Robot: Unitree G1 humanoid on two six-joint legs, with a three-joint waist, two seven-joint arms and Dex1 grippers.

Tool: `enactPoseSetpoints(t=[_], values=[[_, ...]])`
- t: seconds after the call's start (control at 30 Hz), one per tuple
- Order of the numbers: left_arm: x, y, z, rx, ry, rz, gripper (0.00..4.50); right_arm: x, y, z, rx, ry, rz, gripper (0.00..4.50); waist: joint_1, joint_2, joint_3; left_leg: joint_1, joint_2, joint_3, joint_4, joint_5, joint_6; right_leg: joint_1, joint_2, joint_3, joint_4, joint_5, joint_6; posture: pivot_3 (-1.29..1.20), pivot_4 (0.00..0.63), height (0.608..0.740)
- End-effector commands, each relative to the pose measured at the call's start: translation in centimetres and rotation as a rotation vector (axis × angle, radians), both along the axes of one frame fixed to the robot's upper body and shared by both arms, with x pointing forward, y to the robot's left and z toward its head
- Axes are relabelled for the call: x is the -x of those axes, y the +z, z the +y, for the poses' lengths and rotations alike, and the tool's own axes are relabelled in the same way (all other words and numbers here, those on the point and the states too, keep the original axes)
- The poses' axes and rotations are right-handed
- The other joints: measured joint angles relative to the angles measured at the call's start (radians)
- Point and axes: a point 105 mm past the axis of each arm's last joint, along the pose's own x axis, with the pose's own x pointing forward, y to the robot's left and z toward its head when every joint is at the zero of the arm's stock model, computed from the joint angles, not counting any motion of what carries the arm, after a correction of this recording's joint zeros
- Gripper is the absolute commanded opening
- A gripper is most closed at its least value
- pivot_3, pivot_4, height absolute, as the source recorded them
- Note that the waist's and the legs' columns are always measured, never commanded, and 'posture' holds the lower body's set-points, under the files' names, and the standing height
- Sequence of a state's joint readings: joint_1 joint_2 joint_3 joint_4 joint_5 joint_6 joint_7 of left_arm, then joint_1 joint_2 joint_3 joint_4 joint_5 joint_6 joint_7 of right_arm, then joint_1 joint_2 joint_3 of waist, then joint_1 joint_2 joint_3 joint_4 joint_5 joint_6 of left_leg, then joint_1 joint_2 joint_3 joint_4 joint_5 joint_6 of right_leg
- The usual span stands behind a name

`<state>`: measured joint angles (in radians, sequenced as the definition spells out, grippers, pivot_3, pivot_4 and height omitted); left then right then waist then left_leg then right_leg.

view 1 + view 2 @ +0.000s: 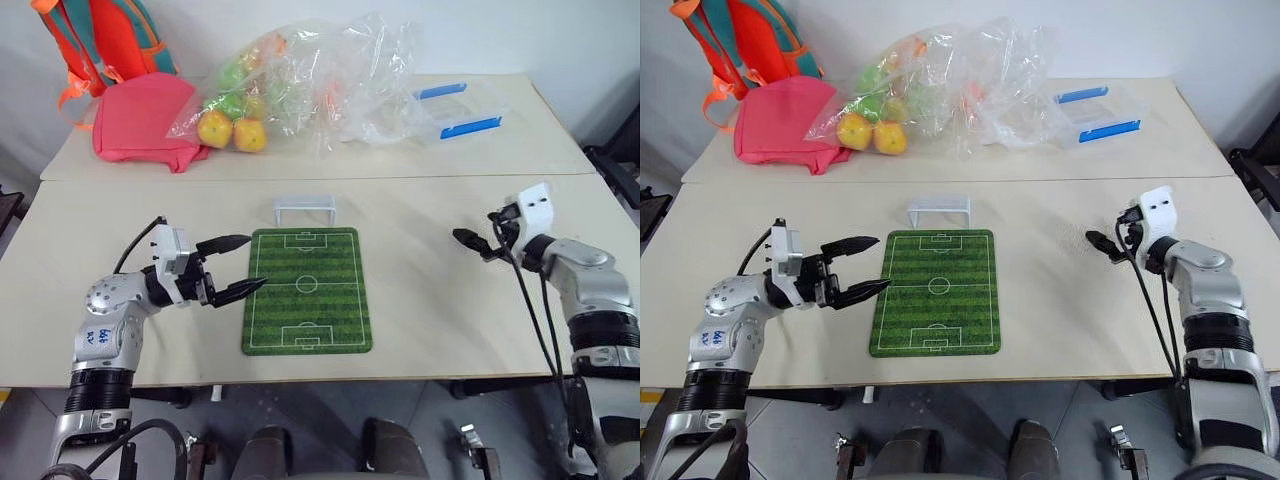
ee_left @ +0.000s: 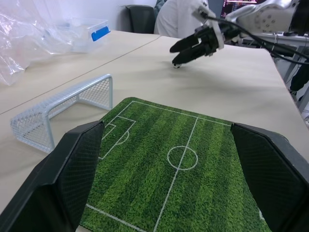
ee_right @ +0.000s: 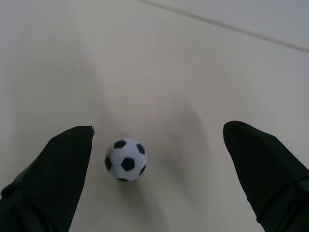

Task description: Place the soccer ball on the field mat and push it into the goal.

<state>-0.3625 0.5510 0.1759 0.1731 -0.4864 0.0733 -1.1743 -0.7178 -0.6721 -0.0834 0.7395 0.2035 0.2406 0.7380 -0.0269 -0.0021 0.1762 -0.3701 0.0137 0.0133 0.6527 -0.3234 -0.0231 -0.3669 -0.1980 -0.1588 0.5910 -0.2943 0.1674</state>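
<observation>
My left pincer [image 1: 236,265] is spread wide and holds nothing. It hangs at the left edge of the green mat [image 1: 308,290], which lies flat in the middle of the table [image 1: 420,320]. My right pincer [image 3: 157,159] is spread wide too, near the right edge of the table. The little ball [image 3: 125,160] sits on the bare table between its fingers, closer to one, not pinched yet. I think I am at the grabbing step. Next I should close gently on the ball. The goal [image 1: 305,209] stands at the mat's far end.
</observation>
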Motion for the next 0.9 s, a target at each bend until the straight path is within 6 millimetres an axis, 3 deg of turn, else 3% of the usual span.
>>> enactPoseSetpoints(t=[0.03, 0.07, 0.2, 0.47, 0.67, 0.77, 0.8, 0.9], values=[[0.3, 0.8, 0.1, 0.011, 0.003, -0.034, 4.46, -0.2, -0.1, 0.4, 0.016, 0.032, 0.0, 4.5, -0.002, 0.0, 0.0, 0.0, 0.0, 0.0, 0.0, 0.0, 0.0, 0.0, 0.0, 0.0, 0.0, 0.0, 0.0, 0.0, 0.15, 0.74], [0.3, 0.8, 0.2, 0.009, 0.006, -0.033, 4.46, -0.2, -0.3, 0.5, 0.018, 0.035, 0.007, 4.5, -0.002, 0.0, 0.0, 0.0, 0.0, 0.0, 0.0, 0.0, 0.0, 0.0, 0.0, 0.0, 0.0, 0.0, 0.0, 0.0, 0.15, 0.74], [0.1, 0.8, 0.7, 0.009, 0.03, -0.04, 4.5, 0.0, -0.8, 0.8, 0.014, 0.048, 0.021, 3.69, -0.002, 0.0, 0.0, 0.001, 0.0, 0.0, 0.001, 0.0, 0.0, 0.0, 0.0, 0.0, 0.001, 0.0, 0.0, 0.0, 0.15, 0.74], [0.2, 0.4, 1.2, 0.011, 0.037, -0.034, 4.5, 0.4, 0.8, 1.3, 0.011, 0.078, -0.026, 0.94, 0.0, 0.0, 0.0, 0.0, 0.0, 0.0, 0.004, 0.0, 0.0, 0.001, 0.0, 0.001, 0.002, 0.0, 0.0, 0.0, 0.15, 0.74], [0.2, -0.5, 1.9, 0.002, 0.045, -0.024, 4.5, 1.8, 4.6, 4.8, 0.034, 0.217, -0.094, 0.84, -0.001, 0.001, 0.0, -0.001, 0.0, 0.0, 0.004, 0.0, 0.0, -0.001, 0.0, 0.001, 0.003, 0.0, 0.0, 0.0, 0.15, 0.74], [1.4, -1.2, 2.4, 0.019, -0.043, -0.017, 4.5, 4.4, 6.9, 10.1, 0.082, 0.406, -0.123, 0.84, -0.001, 0.001, 0.001, -0.001, 0.0, 0.0, 0.004, 0.0, 0.0, -0.001, 0.0, 0.001, 0.004, 0.0, 0.0, 0.0, 0.15, 0.74], [1.7, -1.5, 2.8, 0.012, -0.06, -0.01, 4.5, 5.6, 7.2, 12.3, 0.099, 0.49, -0.123, 0.84, -0.003, 0.001, 0.0, -0.001, 0.001, 0.0, 0.004, 0.0, 0.0, -0.002, 0.0, 0.001, 0.004, 0.0, 0.0, 0.0, 0.15, 0.74], [1.6, -2.2, 3.6, -0.028, -0.057, 0.015, 4.5, 8.3, 7.1, 16.1, 0.13, 0.653, -0.099, 0.84, 0.0, 0.001, 0.001, -0.001, 0.002, 0.001, 0.004, 0.0, -0.001, -0.004, 0.002, 0.002, 0.005, 0.001, -0.001, 0.0, 0.15, 0.74]])
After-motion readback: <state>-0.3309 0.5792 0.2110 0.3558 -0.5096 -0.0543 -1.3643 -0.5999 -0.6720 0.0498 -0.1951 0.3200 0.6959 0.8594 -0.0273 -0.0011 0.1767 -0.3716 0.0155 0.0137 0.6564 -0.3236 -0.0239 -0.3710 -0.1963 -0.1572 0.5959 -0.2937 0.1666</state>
